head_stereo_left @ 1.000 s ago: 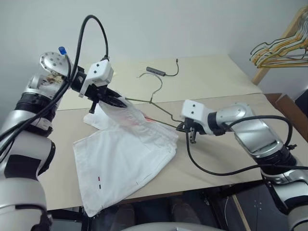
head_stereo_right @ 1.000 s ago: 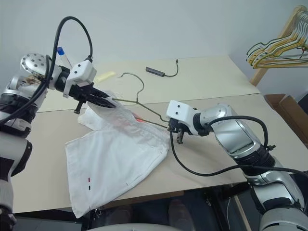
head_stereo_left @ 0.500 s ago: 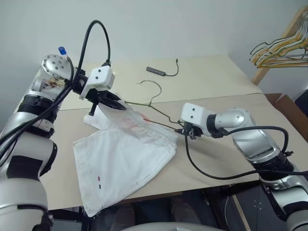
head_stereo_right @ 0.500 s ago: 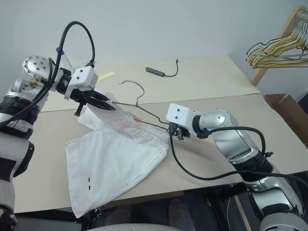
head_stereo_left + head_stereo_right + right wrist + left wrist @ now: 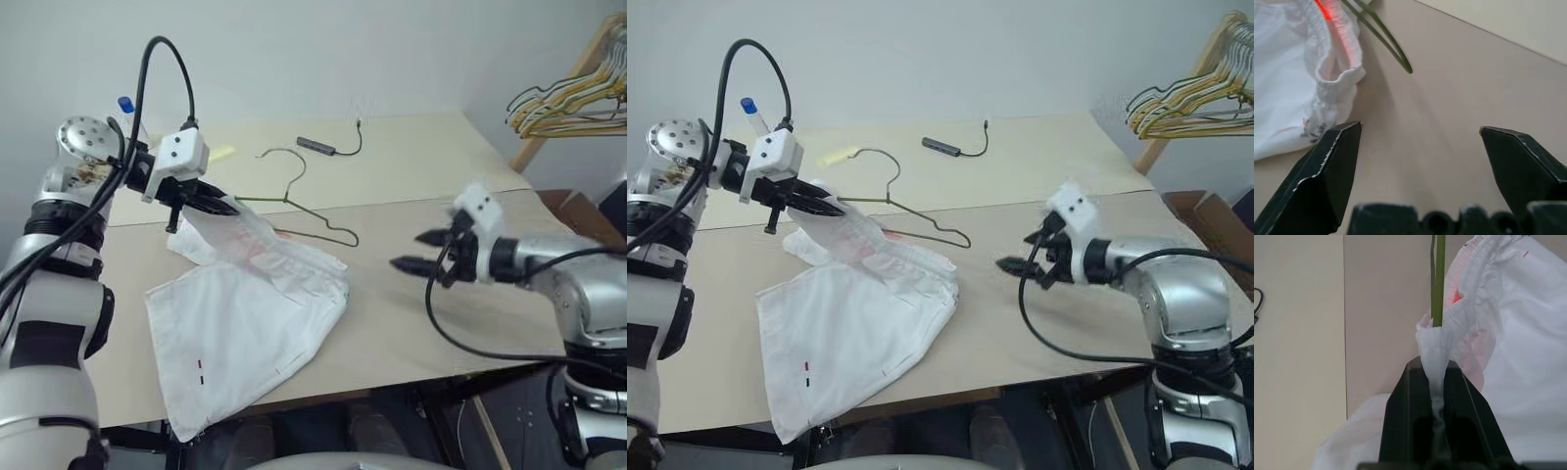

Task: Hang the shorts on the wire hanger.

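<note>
Now your left gripper has its fingers pinched tight on a bunched bit of the shorts' gathered waistband, lifting that far left corner off the tan surface. The rest of the white shorts lies spread across the near left part of the surface, with one hem hanging over the near edge and two tiny dark marks near it. The olive-green wire hanger runs from the pinched waistband out to the right; its lower corner lies just beyond the waistband's right end, and its pale hook curls toward the far side. Your right gripper hovers well to the right of the shorts with its fingers spread wide and holding nothing. A small dark adapter with a cable lies far back, and a bunch of yellow and tan hangers hangs at far right.
</note>
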Controlling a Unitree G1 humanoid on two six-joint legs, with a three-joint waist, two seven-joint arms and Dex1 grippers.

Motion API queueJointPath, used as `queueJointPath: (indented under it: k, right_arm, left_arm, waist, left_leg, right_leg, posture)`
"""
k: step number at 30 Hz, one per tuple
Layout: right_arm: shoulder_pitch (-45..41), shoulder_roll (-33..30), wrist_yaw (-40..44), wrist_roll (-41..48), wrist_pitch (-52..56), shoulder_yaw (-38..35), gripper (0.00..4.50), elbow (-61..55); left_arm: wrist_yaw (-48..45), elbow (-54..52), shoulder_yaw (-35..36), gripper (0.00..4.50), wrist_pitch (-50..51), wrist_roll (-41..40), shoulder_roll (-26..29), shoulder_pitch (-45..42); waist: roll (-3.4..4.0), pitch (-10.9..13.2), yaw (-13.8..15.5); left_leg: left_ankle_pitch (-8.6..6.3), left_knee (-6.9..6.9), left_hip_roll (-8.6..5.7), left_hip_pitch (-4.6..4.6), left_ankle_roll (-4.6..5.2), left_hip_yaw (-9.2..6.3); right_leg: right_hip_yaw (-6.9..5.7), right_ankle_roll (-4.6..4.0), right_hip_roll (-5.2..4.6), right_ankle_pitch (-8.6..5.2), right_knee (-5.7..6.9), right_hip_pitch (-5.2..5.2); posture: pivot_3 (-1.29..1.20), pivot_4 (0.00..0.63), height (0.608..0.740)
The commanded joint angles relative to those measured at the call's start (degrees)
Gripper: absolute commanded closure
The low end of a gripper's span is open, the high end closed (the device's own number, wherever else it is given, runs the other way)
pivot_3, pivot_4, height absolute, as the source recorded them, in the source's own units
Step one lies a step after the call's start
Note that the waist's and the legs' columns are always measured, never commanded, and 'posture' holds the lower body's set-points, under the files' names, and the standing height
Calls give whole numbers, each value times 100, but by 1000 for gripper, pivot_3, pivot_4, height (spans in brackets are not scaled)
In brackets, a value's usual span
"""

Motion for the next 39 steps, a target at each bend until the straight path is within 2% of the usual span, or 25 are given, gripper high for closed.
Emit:
queueJointPath:
  k: [1, 5, 9, 10, 13, 23, 31, 39]
  right_arm:
    - [157, 486, -342, 348, 193, 283, 59, -264]
    - [128, 1244, -982, 251, 274, 668, 59, 13]
    - [53, 1954, -1481, 358, 336, 600, 59, 300]
    - [51, 2020, -1550, 353, 324, 642, 226, 324]
    - [51, 2069, -1721, 325, 341, 745, 956, 413]
    - [-269, 1725, -1925, 291, 169, 490, 4464, 1072]
    - [-890, 847, -1451, 156, -468, 399, 4464, 2024]
    - [-1357, 270, -841, -49, -983, 853, 4464, 2836]
  left_arm:
    - [-21, 12, 349, 4500, -78, 131, -24, -109]
    - [-21, -28, 489, 4500, -58, 222, -35, -74]
    - [-21, -142, 585, 4500, -3, 242, -44, 16]
    - [-21, -183, 601, 4500, 11, 235, -40, 47]
    - [-21, -331, 651, 4500, 78, 215, -5, 131]
    - [-21, -846, 873, 4500, 381, -15, 237, 469]
    - [-21, -2015, 942, 4500, 1221, -723, 767, 1125]
    - [298, -2450, 1464, 4500, 1528, -637, 713, 1551]
  waist:
    - [0, 0, -51]
    - [1, 0, -107]
    - [1, 0, -96]
    - [1, 0, -90]
    - [0, 0, -70]
    - [0, 0, -75]
    - [0, 0, -48]
    - [0, 0, 12]
  left_leg:
    - [0, 0, 0, 0, 0, -1]
    - [0, 1, -1, 0, 0, -2]
    - [0, 0, -3, -2, 0, -14]
    - [0, 0, -4, -4, 0, -17]
    - [0, 1, -8, -5, 0, -20]
    - [0, 1, -8, -3, -1, -30]
    - [0, 1, -9, -2, -1, -32]
    - [0, 0, -7, 3, 0, -31]
  right_leg:
    - [0, 0, 0, 0, 3, -1]
    - [3, 0, -1, 0, 6, -3]
    - [0, 0, -1, 0, 10, -5]
    - [-1, 0, -2, 0, 10, -5]
    - [-2, 0, -7, 0, 10, -5]
    - [-5, 0, -4, 0, 16, -5]
    - [-4, 0, -5, 0, 19, -3]
    - [-4, 0, -2, 0, 19, -1]
  posture:
    - [-94, 0, 740]
    - [-81, 0, 740]
    - [-69, 0, 740]
    - [-68, 0, 740]
    - [-60, 0, 740]
    - [-39, 0, 740]
    - [6, 0, 740]
    - [26, 0, 740]
